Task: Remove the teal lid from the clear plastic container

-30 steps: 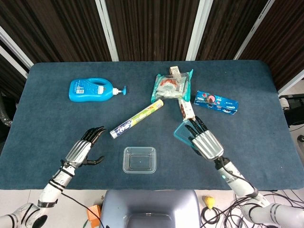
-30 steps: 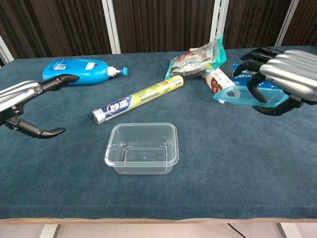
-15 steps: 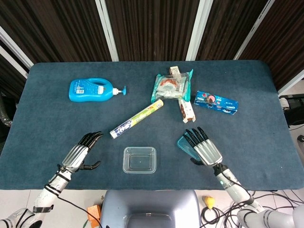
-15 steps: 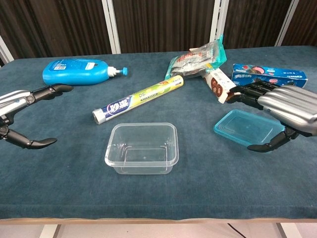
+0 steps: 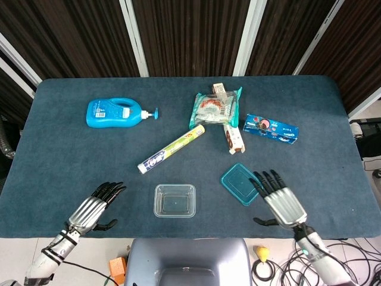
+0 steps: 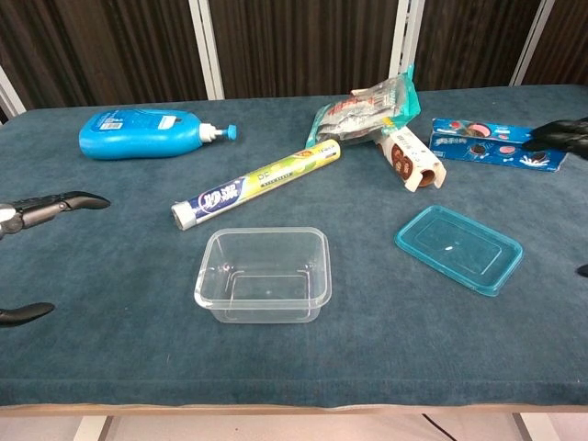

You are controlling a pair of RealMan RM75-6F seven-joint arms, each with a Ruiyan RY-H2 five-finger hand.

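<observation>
Looks basically done — the teal lid (image 5: 240, 184) lies flat on the tabletop (image 5: 59, 155) at about 2 o'clock from the open clear container (image 5: 175, 200), and both the left hand (image 5: 90, 211) and right hand (image 5: 283, 204) seem empty — fingers spread.

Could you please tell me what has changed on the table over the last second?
The right hand set the teal lid flat on the table right of the clear container, let go and drew back open. The left hand also pulled back, empty. The container and everything else stayed put.
</observation>
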